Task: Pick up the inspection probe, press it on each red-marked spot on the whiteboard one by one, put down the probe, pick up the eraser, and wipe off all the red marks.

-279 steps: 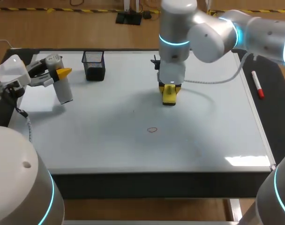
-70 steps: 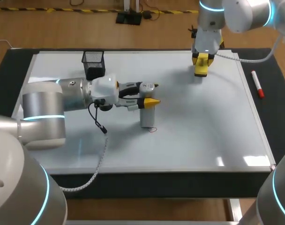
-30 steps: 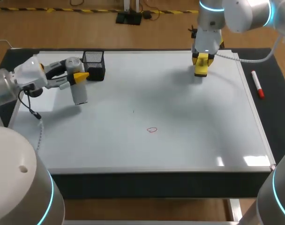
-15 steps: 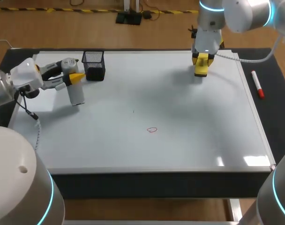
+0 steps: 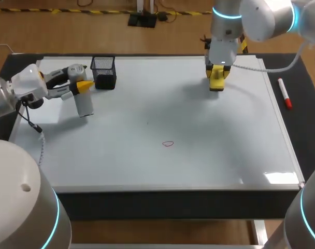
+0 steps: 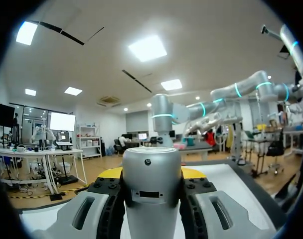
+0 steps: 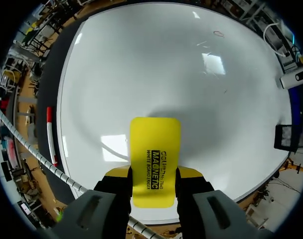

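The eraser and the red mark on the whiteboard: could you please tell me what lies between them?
Nothing does: the head view shows only bare whiteboard between the eraser and the red mark.

A yellow rectangular eraser (image 7: pixel 155 159), black lettering; silver-grey cylindrical probe (image 6: pixel 151 184); red oval mark (image 5: pixel 168 143) on white whiteboard (image 5: pixel 199 161); black mesh cup (image 5: pixel 103 72).

The pincer (image 7: pixel 155 175) grips a yellow eraser (image 7: pixel 155 144) over the whiteboard (image 7: pixel 141 64); a red mark (image 7: pixel 219 34) lies far ahead.
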Robot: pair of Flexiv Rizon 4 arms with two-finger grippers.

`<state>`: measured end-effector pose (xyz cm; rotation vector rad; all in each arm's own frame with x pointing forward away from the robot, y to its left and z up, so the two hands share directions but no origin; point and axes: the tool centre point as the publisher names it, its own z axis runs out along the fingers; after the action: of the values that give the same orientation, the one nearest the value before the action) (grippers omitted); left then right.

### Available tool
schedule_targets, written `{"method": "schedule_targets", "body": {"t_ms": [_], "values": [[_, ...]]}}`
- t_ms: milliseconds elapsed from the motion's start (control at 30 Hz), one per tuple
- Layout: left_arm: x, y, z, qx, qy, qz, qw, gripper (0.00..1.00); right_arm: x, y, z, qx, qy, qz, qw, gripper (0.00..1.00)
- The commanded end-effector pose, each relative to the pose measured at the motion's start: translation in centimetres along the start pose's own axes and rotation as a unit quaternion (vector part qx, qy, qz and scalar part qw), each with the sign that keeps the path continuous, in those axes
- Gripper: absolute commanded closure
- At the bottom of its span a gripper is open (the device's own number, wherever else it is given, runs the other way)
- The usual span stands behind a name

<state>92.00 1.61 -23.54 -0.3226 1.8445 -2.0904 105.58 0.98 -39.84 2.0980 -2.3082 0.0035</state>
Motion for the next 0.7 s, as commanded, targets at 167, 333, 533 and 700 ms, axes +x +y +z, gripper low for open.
{"method": "schedule_targets", "body": {"t_ms": [167,333,533,700], "values": [[0.0,-0.1,0.0,0.0,0.0,0.0,1.0,1.0,-2.3,6.1,-0.6,0.024,-0.011,-0.021,0.999,1.0],[0.0,-0.1,0.0,0.0,0.0,0.0,1.0,1.0,-4.4,9.9,-1.6,0.02,-0.035,-0.033,0.999,1.0],[0.0,-0.1,0.0,0.0,0.0,0.0,1.0,1.0,-7.0,13.6,-1.9,0.037,-0.017,-0.051,0.998,1.0],[0.0,-0.1,0.0,0.0,0.0,0.0,1.0,1.0,-9.2,16.3,-1.4,0.06,-0.007,-0.054,0.997,1.0]]}}
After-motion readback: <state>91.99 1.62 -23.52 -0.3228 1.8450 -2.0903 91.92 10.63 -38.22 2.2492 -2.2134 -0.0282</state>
